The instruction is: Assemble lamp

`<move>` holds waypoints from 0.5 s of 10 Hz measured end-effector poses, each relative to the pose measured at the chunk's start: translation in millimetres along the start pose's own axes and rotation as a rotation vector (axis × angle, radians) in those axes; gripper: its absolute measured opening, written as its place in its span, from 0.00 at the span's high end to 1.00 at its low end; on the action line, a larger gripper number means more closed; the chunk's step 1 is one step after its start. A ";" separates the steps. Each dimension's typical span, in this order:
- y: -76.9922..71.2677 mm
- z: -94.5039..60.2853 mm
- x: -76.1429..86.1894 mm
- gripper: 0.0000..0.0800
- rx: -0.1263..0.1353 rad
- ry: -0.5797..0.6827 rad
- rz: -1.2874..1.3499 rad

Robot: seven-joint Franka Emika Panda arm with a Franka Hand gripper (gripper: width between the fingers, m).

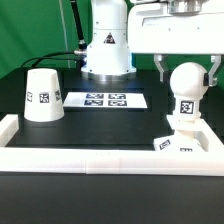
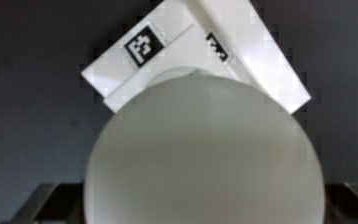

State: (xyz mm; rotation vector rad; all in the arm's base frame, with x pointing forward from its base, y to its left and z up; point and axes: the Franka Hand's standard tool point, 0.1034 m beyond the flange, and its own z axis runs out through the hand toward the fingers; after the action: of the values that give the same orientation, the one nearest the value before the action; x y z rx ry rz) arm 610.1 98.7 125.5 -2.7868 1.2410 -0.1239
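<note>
- Black tabletop (image 1: 60, 135) filled the room's middle, with a white rail (image 1: 100, 160) along the near edge and the robot's pedestal (image 1: 108, 50) at the back.
- The gripper (image 1: 187, 74) hung straight over the bulb (image 1: 187, 84), its fingers (image 1: 162, 68) apart, one on each side of it. A sliver of dark showed between each finger and the white, yet I judged it clamped.
- The bulb stood upright with its stem (image 1: 187, 108) down on the square base (image 1: 190, 142), directly beneath the gripper and close to the rail's corner.
- Its long axis ran vertical, in line with the gripper's reach. The wrist view looked down past the bulb (image 2: 202, 150) to the base (image 2: 247, 60) below.
- Whether the stem was fully seated, I could not tell.
- The shade (image 1: 45, 95) sat mouth-down well off to the gripper's side, toward the exterior view's left, past the marker board (image 1: 105, 100).
- Any grip or twist, I reckoned, would work about that vertical axis.
</note>
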 end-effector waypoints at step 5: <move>-0.9 1.5 -4.7 0.28 0.017 -0.075 0.547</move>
State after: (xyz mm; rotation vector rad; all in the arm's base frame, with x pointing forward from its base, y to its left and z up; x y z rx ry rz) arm 607.8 102.8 123.9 -2.3050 1.9028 0.0100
